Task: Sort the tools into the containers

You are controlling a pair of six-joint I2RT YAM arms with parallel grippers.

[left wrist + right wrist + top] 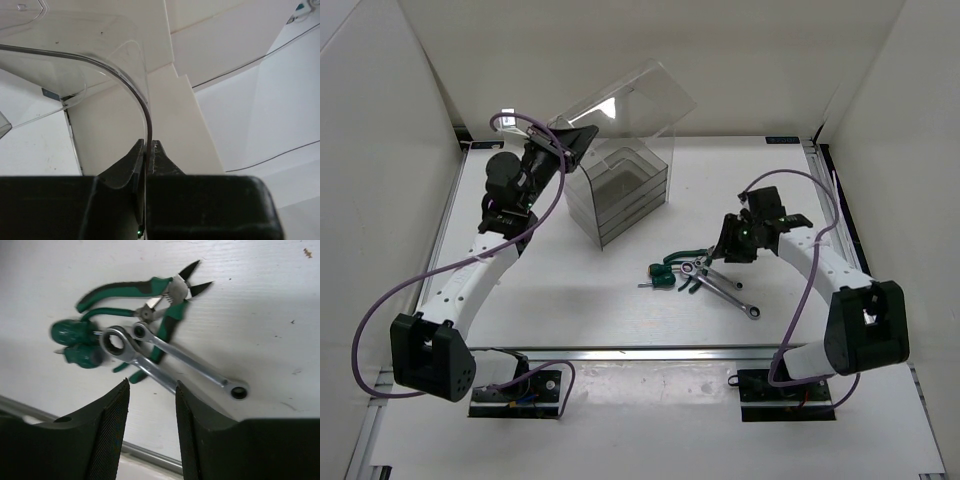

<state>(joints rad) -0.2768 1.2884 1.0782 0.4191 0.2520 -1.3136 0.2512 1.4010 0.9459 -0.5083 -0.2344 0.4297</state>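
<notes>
The transparent organiser (620, 190) with stacked smoky-clear drawers stands at the back centre. My left gripper (570, 135) is shut on the edge of its clear curved lid (625, 100) and holds it tilted up; the left wrist view shows the lid's edge (146, 107) pinched between the jaws of that gripper (149, 145). The tools lie in a heap right of centre: two silver wrenches (725, 288), green-handled pliers (682, 258) and two stubby green screwdrivers (662, 277). My right gripper (728, 250) hovers open and empty over them (151, 385), above the wrenches (190, 362), pliers (130, 288) and screwdrivers (70, 332).
White walls enclose the table on the left, back and right. An aluminium rail (650, 352) runs along the near edge, close below the tool heap. A purple cable (390, 290) loops beside the left arm.
</notes>
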